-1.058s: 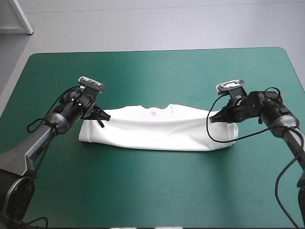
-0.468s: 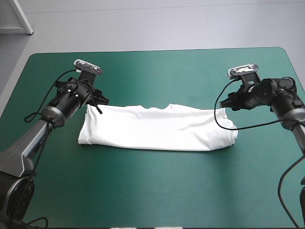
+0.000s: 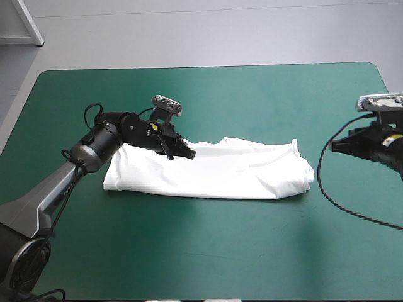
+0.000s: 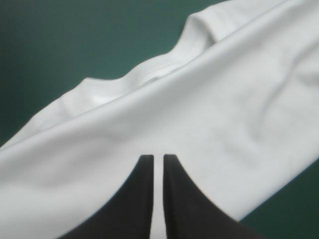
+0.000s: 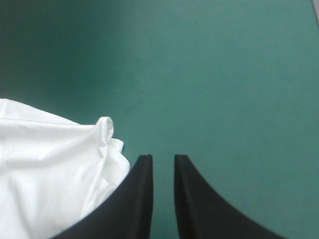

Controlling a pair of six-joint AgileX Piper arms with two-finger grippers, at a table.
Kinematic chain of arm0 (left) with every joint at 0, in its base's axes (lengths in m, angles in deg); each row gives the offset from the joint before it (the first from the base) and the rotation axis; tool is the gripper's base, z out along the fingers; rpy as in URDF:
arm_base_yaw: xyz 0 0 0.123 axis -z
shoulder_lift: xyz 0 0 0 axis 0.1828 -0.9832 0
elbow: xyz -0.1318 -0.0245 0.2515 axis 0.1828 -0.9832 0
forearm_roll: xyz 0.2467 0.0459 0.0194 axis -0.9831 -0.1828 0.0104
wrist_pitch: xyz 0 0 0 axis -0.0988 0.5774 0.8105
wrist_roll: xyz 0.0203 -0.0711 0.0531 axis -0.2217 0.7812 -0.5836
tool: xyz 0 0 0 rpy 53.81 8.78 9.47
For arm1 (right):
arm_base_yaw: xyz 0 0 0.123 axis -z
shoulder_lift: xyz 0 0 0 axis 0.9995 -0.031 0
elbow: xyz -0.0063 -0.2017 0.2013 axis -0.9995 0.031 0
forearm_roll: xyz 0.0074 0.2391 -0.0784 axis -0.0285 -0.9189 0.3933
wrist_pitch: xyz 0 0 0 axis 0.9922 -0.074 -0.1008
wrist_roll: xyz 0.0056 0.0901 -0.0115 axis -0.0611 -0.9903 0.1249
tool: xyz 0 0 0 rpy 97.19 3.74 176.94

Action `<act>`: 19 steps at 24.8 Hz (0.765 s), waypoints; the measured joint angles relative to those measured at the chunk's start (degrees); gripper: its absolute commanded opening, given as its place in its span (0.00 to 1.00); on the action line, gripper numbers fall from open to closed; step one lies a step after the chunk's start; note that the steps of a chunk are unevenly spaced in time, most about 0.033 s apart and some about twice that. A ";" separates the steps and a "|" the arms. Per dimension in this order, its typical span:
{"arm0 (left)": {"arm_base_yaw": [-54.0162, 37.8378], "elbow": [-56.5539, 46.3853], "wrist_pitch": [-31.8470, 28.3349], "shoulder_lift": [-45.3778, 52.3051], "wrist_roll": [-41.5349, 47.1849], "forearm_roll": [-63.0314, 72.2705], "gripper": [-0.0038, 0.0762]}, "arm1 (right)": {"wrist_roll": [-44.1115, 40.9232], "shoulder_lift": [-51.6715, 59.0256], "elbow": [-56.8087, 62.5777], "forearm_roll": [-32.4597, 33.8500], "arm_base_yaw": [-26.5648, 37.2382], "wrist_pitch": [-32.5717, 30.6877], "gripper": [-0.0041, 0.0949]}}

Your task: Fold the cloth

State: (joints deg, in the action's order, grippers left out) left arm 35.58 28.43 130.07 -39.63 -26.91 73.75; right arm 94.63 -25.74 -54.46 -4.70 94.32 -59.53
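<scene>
The white T-shirt (image 3: 239, 171) lies folded into a long band across the middle of the teal-green table (image 3: 208, 251). My left gripper (image 3: 189, 153) reaches in over the band's far edge left of the collar, fingers shut. In the left wrist view the left gripper (image 4: 158, 157) points across the white T-shirt (image 4: 209, 109), nothing pinched between the tips. My right gripper (image 3: 334, 146) hangs off the shirt's right end, clear of it. The right gripper (image 5: 163, 157) is open by a narrow gap over bare cover, beside the T-shirt's corner (image 5: 50, 169).
Bare teal-green cover (image 5: 224, 74) surrounds the shirt on all sides. The table's right edge (image 3: 391, 94) is close to my right arm.
The left gripper has swung from the shirt's left end rightwards over the band toward the collar. The right gripper has drawn back to the right, away from the shirt. The shirt lies still.
</scene>
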 measured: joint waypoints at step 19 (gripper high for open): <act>0.85 0.30 -3.06 -16.68 -9.72 19.58 0.07 | 12.49 -8.49 6.52 -17.77 2.31 -6.30 0.57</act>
State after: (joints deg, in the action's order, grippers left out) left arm 36.43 28.73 127.01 -56.31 -36.64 93.33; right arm 107.13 -34.23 -47.94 -22.47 96.63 -65.84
